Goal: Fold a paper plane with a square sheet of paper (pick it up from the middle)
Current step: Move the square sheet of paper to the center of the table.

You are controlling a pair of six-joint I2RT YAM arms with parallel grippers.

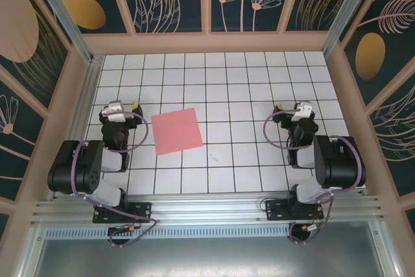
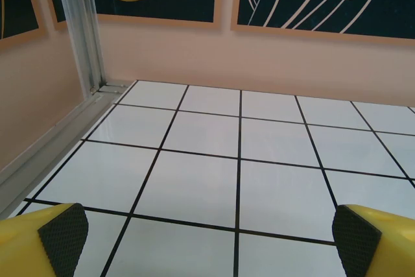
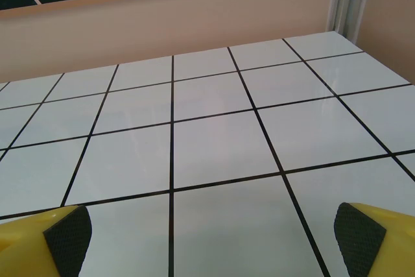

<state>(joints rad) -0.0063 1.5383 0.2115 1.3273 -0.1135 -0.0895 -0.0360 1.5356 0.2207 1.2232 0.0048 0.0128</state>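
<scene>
Just right of the left gripper (image 2: pixel 207 233), fingers spread: square sheet of paper (image 1: pixel 176 130), flat; right gripper (image 3: pixel 207 233), also spread, farther.

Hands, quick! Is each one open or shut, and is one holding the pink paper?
Left hand: open, holding nothing.
Right hand: open, holding nothing.
The pink paper lies flat, touched by neither.

Left arm (image 1: pixel 84 163), right arm (image 1: pixel 337 160): elbows back, jaws wide apart.
</scene>
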